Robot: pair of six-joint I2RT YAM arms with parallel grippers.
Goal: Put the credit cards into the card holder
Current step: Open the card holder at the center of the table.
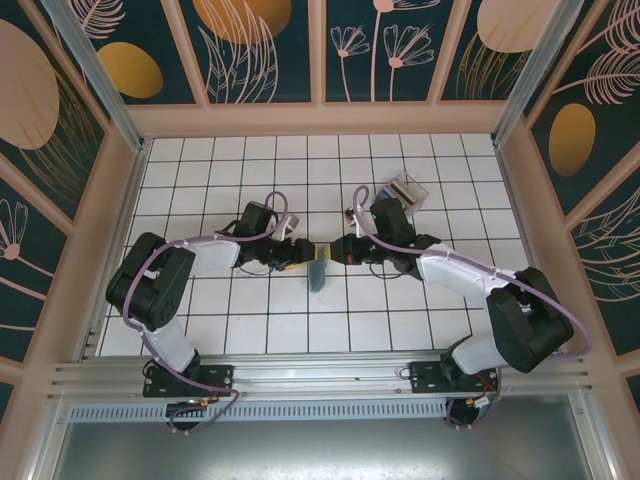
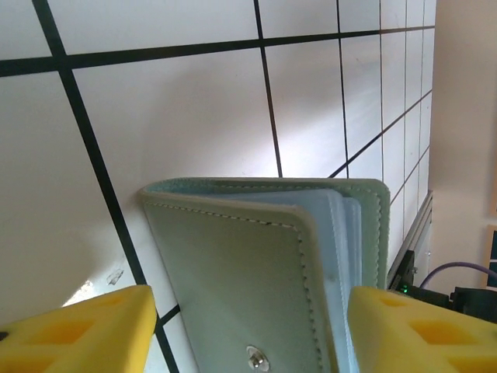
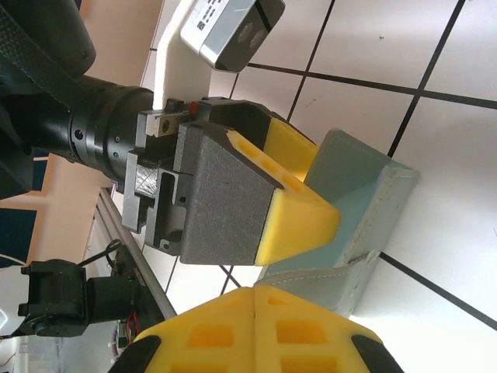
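Left tool [image 2: 250, 299] first: its yellow pads stand wide apart, straddling the wallet [image 2: 233, 264]. One pad sits just beside the wallet's open edge, while the other shows a sliver of white tile before the stitched cover. The wallet rises upright between them, its covers parted, pale sleeves [image 2: 345, 225] fanning inside and a metal snap [image 2: 257, 359] low on the near cover. Over to the right tool [image 3: 255, 295], with its pads pressed together. The wallet's lower corner sits right at its tips, but I can't tell whether it is pinched. From above, both tools meet nose to nose mid-counter [image 1: 250, 330], the wallet between them. Beyond the right tool, well apart, sits a clear box [image 1: 408, 188].
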